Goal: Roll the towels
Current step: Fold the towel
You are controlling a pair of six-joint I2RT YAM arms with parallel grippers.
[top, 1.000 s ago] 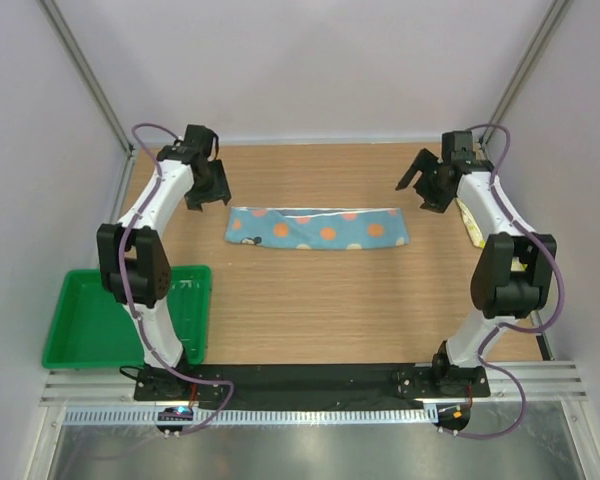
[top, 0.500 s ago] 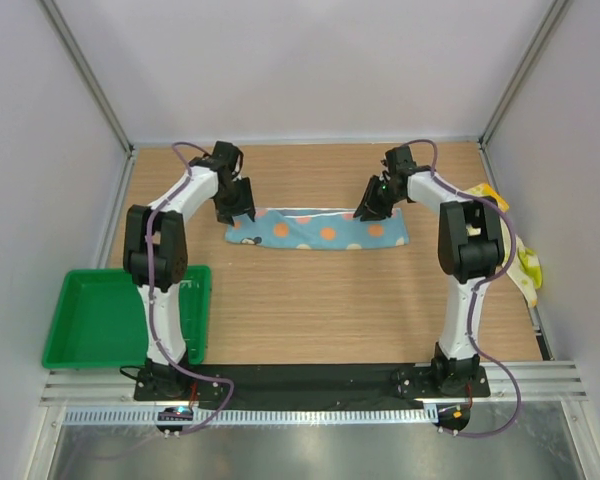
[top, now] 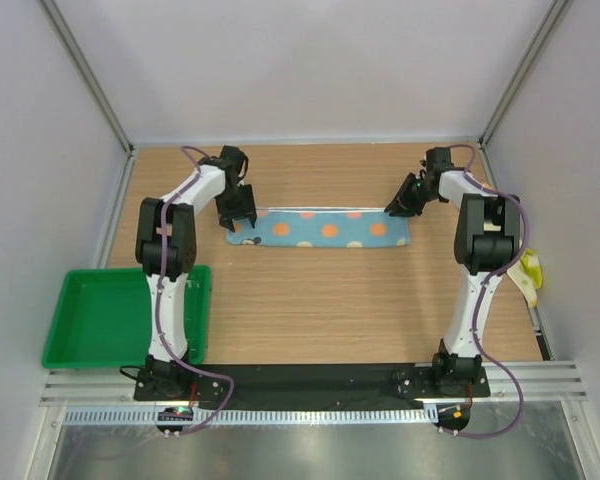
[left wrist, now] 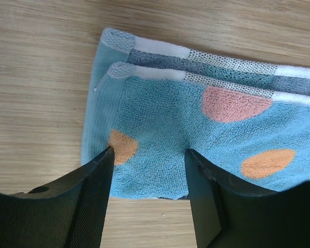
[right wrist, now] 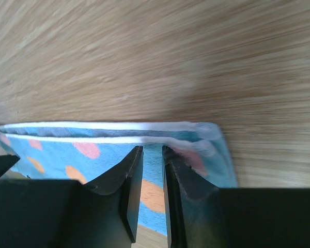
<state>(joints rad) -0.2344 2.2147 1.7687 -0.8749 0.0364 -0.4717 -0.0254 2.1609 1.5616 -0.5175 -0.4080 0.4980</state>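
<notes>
the left arm (top: 166, 310) and the right arm (top: 472, 305) stretch far from their bases, wrists turned inward toward each other. the left pincer (left wrist: 149, 152) points down, jaws well apart; the right pincer (right wrist: 152, 150) tilts down, jaws drawn close with a slim gap

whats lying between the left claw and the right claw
The folded blue polka-dot towel lies flat on the table, running from the left claw to the right claw with nothing else on that stretch. The top view shows it.

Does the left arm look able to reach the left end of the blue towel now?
Probably yes: the left gripper is open directly over that end of the blue towel, and nothing covers it.
</notes>
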